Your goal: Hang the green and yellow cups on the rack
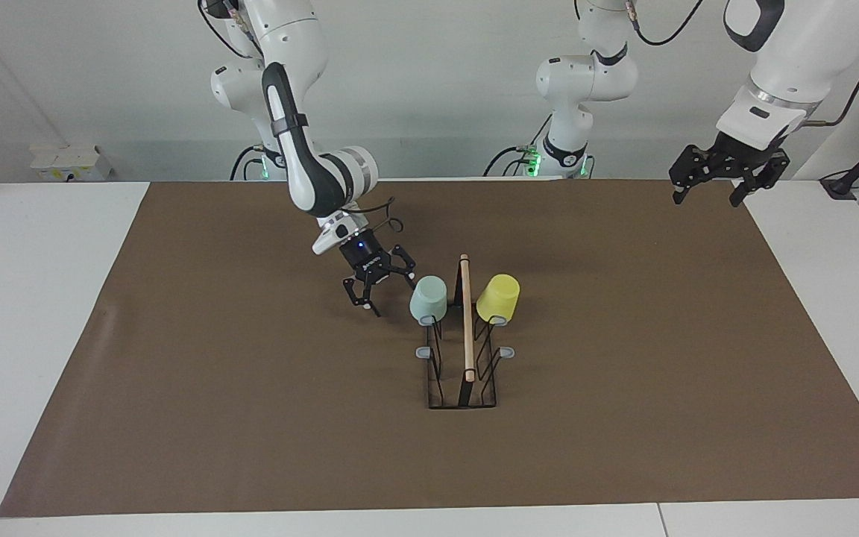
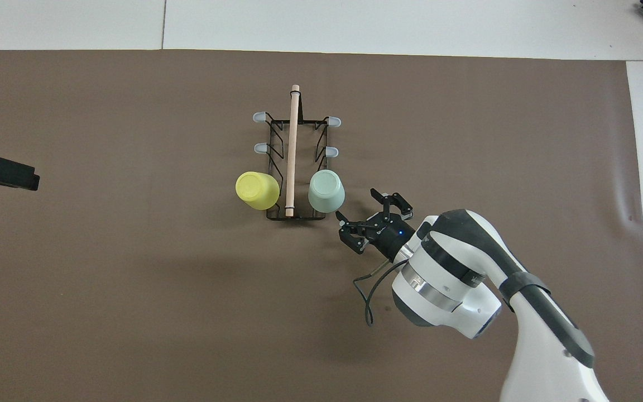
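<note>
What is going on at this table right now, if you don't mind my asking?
Both cups are already hung upside down on the rack, on the pair of prongs nearest the robots: the green cup toward the right arm's end, the yellow cup toward the left arm's end. Neither is being held. The right gripper is open and empty, just beside the green cup and not touching it. The left gripper, also open and empty, waits in the air over the mat's edge.

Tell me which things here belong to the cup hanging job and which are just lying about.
Job: green cup and yellow cup, both on the rack; open right gripper beside the green cup.
Other: brown mat; left gripper, open, waiting over the mat's edge.
</note>
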Robot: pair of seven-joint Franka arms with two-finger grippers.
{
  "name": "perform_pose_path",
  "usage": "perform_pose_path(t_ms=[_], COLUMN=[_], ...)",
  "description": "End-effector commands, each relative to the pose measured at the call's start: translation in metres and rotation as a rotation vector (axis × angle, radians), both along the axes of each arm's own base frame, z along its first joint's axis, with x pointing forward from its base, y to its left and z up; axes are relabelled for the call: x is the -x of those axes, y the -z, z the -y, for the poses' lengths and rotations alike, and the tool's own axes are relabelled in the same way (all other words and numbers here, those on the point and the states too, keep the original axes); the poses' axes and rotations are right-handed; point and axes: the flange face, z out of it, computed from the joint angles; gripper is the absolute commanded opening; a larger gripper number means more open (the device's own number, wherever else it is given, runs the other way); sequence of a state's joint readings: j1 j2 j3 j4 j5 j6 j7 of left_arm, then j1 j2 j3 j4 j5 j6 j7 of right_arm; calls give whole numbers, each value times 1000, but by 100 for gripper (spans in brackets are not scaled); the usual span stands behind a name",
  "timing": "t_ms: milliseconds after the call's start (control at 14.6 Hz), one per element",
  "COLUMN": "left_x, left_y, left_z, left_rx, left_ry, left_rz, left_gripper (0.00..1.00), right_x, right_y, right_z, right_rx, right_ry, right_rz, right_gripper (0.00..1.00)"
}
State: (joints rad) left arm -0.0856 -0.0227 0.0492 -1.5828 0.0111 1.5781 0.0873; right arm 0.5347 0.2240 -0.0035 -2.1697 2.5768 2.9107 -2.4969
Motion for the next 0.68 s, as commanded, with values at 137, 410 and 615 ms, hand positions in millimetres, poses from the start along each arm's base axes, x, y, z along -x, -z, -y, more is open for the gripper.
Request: perform_pose_path(t_ms=[137,410,615], left_x=[2,3,5], left_y=[-2,0,2], left_z=[4,3,1], left_rx=[12,13,12], left_ry=[-41,-36,-42], left_rz=[-14,-14,-26], left_gripper=[100,100,100], right_x=[-16,-35,-67], right_y=[-35,-44,-65], right_z=[27,47,87], right_rx=[205,325,494], right_ry=[-106,-191,-299], right_rz=[108,176,277], right_gripper=[100,100,100])
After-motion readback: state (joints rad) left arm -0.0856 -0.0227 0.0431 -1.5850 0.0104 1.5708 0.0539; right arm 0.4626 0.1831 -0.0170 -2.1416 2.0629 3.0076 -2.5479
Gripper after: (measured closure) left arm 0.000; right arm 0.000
